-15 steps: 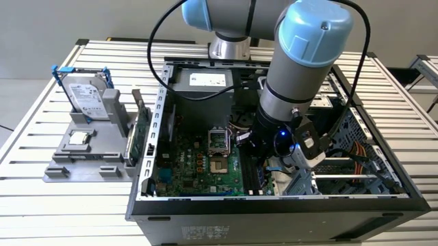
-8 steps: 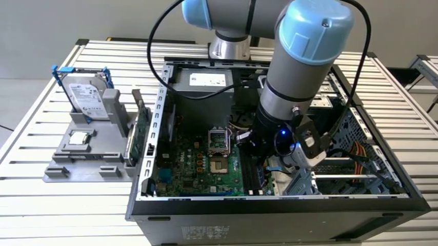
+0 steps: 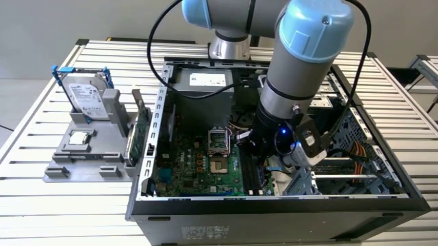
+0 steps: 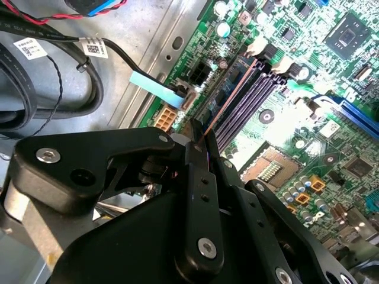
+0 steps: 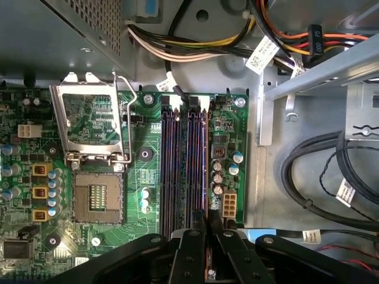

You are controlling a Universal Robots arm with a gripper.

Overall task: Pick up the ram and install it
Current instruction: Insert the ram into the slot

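The ram is seen edge-on in the second wrist view as a thin stick clamped between the gripper's fingers, its far end reaching down into the bank of dark memory slots on the motherboard. In the first wrist view the ram stands in line with the slot nearest the motherboard's edge, running from the gripper along the memory slots; whether it is fully seated there cannot be told. The gripper is clenched on the ram.

Beside the memory slots, on the side away from the motherboard's edge, lies the open processor socket with its metal retention frame flipped up. On the other side of the slots, off the motherboard, bundles of black cables lie on the case floor.

In the exterior view the arm reaches down into the open computer case, the gripper low over the motherboard. Outside the case, toward the exterior view's left, a grey fixture on the tabletop holds a hard drive upright, a small square chip and a green expansion card on edge.
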